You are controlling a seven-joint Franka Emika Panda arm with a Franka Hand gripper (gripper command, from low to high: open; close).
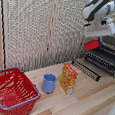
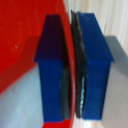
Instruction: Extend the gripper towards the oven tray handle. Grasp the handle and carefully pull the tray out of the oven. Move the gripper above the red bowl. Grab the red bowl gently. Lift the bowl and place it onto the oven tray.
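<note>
Your arm (image 1: 98,9) is bulky and white, built of rounded, glossy shells with dark bands where one segment meets the next. Below it you have a pale, blocky hand section, and beneath that the gripper (image 1: 93,41) itself, small against the rest. Close up, in the wrist view, your fingers (image 2: 54,75) are deep blue, squared blocks with flat faces and sharp corners, each lined on its inner side with a dark, slightly ragged pad (the edges look worn, though the picture is blurred).
</note>
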